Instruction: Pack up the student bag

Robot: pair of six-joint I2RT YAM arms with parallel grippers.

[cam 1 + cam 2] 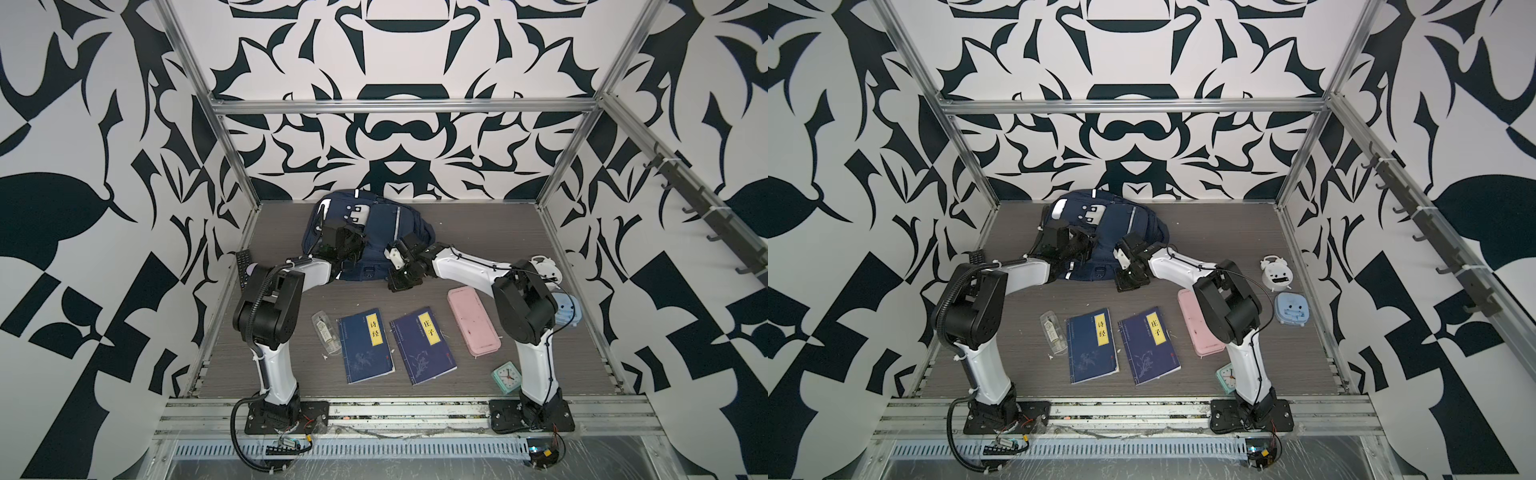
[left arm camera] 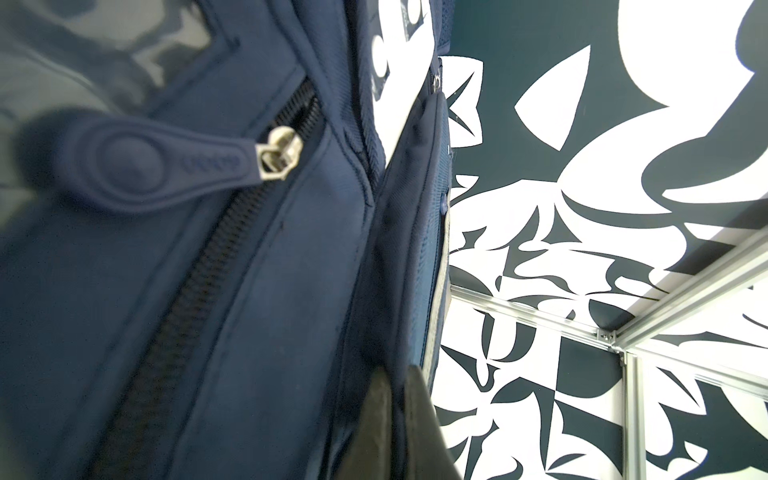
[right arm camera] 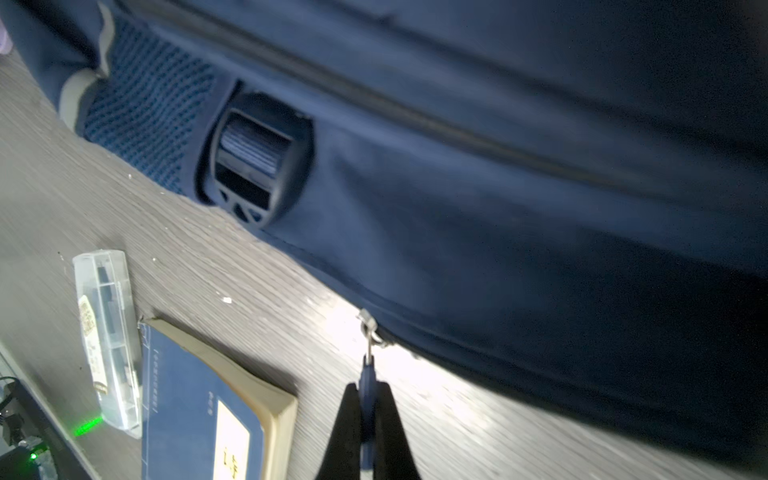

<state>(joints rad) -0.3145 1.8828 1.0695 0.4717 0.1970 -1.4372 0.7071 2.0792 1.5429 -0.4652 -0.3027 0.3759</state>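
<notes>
The student bag (image 1: pixel 382 224) lies flat just ahead of both grippers. The left gripper (image 2: pixel 398 390), elbow bent and forearm angled inward, is pinched on a fold of its navy edge. The right gripper (image 3: pixel 368 399), wrist dipped toward the table (image 3: pixel 124 187), is clamped on the zipper pull (image 3: pixel 368 372) at the bag's near edge

perhaps open table (image 1: pixel 357 296) between backpack (image 1: pixel 379 232), books (image 1: pixel 365 345)
</notes>
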